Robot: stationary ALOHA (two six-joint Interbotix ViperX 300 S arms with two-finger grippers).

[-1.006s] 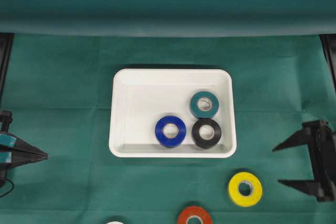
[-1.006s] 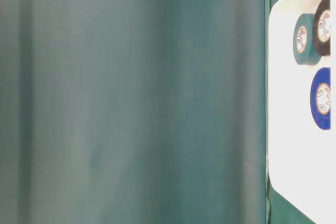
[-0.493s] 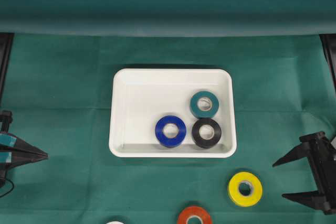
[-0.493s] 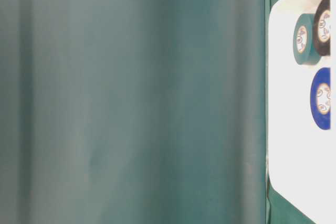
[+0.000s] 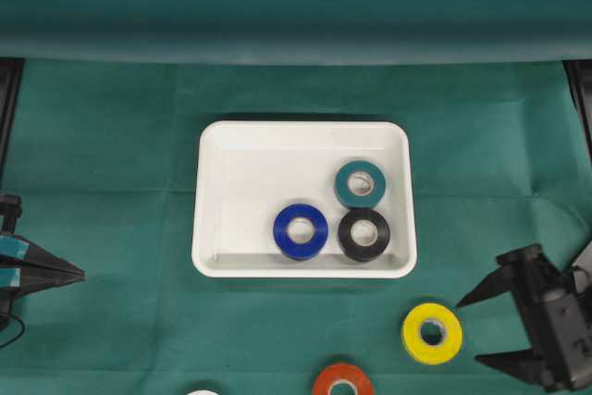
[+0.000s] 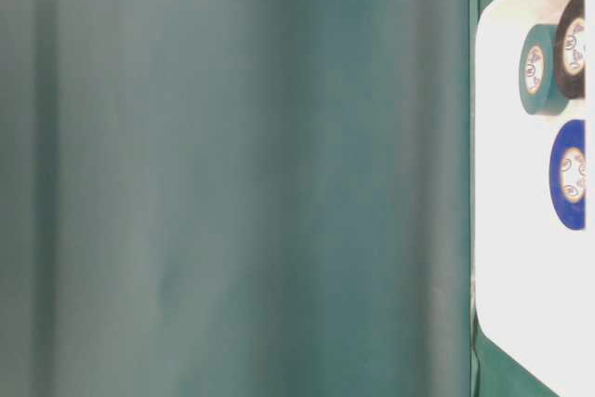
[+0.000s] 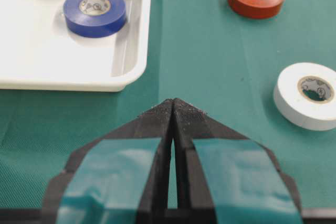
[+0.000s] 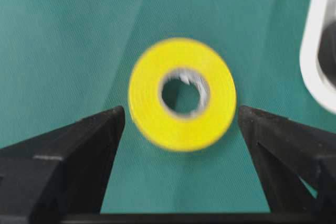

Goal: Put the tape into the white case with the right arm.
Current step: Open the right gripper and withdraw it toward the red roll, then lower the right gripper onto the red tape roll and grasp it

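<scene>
With three rolls already lying in the white case [image 5: 215,228] beyond my fingertips, my right gripper [image 8: 181,116] stands wide open and empty, the yellow tape [image 8: 182,93] flat on the worktop just ahead of its fingers, not yet gripped.

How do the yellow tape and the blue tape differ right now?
The yellow tape lies on the green cloth outside the white case; the blue tape lies inside it. The yellow tape sits just ahead of the open right gripper's fingers; the blue tape has no gripper near it. Both lie flat.
</scene>
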